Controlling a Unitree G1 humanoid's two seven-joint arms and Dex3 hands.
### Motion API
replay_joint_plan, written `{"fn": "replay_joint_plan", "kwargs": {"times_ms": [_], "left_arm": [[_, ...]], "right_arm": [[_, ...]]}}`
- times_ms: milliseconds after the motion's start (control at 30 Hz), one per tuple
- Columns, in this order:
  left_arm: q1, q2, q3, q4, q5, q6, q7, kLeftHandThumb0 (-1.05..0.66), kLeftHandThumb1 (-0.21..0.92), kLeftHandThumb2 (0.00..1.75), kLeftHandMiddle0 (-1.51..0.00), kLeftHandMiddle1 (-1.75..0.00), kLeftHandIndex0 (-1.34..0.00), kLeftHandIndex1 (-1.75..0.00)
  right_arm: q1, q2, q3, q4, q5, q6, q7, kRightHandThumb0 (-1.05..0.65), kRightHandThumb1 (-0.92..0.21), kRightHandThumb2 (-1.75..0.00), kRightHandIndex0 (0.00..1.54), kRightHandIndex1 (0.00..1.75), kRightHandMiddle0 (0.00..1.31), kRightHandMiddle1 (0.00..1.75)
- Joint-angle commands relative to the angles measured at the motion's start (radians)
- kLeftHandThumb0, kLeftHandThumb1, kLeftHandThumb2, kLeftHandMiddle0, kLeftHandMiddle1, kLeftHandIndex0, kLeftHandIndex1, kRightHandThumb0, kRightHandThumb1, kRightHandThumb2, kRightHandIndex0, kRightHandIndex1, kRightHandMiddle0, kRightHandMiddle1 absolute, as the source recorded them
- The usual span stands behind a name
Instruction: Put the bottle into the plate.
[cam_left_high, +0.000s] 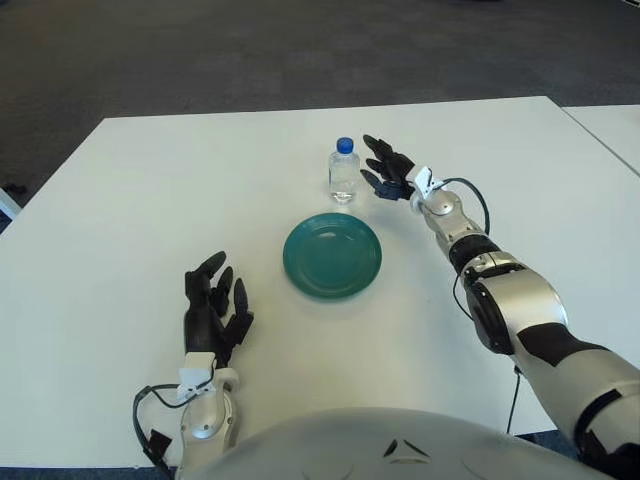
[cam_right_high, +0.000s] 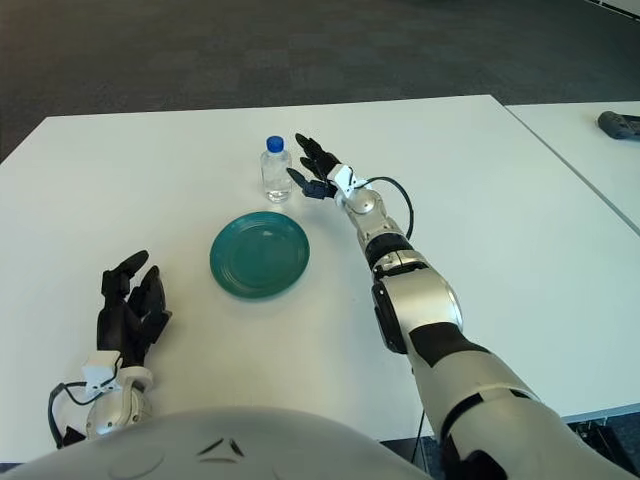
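Note:
A small clear bottle (cam_left_high: 343, 173) with a blue cap stands upright on the white table (cam_left_high: 120, 200), just behind the round teal plate (cam_left_high: 331, 255). My right hand (cam_left_high: 384, 170) is spread open just to the right of the bottle, with a narrow gap between fingertips and bottle. It holds nothing. My left hand (cam_left_high: 214, 306) shows open near the table's front edge, to the left of the plate and well apart from it.
A second white table (cam_right_high: 590, 140) stands to the right across a gap, with a dark object (cam_right_high: 620, 124) on it. Dark carpet lies beyond the far edge.

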Motion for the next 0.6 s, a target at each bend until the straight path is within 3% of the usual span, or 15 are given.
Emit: {"fn": "replay_joint_plan", "kwargs": {"times_ms": [0, 567], "left_arm": [[0.010, -0.008, -0.007, -0.002, 0.012, -0.018, 0.004, -0.68, 0.92, 0.65, -0.47, -0.11, -0.01, -0.97], [0.021, -0.024, -0.059, -0.003, 0.039, -0.034, 0.034, -0.69, 0.92, 0.65, -0.48, -0.11, -0.04, -0.99]], "right_arm": [[-0.033, 0.006, 0.008, 0.021, -0.017, 0.028, -0.020, -1.05, -0.92, -0.64, 0.00, 0.00, 0.00, 0.00], [-0.090, 0.073, 0.044, 0.047, -0.070, 0.106, -0.049, -1.05, -0.92, -0.68, 0.00, 0.00, 0.01, 0.01]]}}
